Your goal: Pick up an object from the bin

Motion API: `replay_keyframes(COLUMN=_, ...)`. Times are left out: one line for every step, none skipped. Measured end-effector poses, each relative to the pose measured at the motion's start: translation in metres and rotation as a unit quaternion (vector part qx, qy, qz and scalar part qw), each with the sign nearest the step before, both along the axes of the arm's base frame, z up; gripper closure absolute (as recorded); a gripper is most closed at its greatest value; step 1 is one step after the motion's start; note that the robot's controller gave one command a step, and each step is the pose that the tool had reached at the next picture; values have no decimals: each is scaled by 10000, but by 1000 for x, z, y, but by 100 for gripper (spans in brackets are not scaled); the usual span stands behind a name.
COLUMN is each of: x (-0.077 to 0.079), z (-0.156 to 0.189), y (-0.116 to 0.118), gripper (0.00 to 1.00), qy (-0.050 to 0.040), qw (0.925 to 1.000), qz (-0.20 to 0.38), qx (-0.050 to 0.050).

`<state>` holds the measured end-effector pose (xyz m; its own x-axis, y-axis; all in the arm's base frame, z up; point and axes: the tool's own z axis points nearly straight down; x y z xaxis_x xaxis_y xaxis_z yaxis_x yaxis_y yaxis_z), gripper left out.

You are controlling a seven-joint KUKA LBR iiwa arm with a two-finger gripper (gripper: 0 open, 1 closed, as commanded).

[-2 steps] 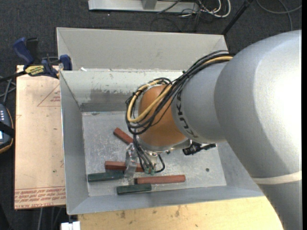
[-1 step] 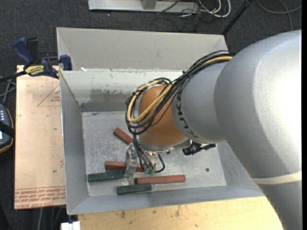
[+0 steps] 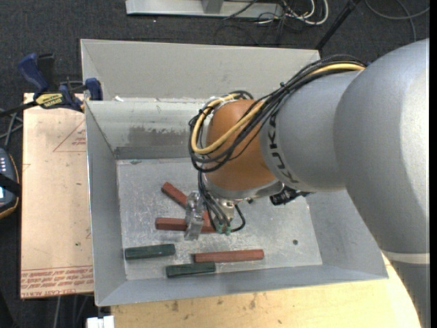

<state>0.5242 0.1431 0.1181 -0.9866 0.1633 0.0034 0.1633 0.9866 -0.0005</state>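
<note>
Gripper (image 3: pixel 194 223) sits low mid-bin (image 3: pixel 102 183), on the right end of a red-brown bar (image 3: pixel 171 224) lying nine-to-three and reaching toward nine o'clock; open or clamped, I can't tell, possibly touching it

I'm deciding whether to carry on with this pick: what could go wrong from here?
1. The gripper sits where two sticks meet, the left red stick and the slanted red stick. It might catch both, or pinch one near its end so that it swings or slips out.
2. The gripper and its cables hide part of that spot, so a poor grip may be hard to judge.
</note>
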Motion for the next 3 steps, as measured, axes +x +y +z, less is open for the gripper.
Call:
replay_keyframes(x=-35, z=15, y=4, gripper=0, qy=0, qw=10000, qz=-34, qx=2)
replay_keyframes(x=-33, z=15, y=4, gripper=0, qy=-14, qw=10000, qz=-43, qx=4)
replay_keyframes(x=-15, z=-41, y=37, gripper=100, qy=-15, qw=9987, qz=508, qx=4)
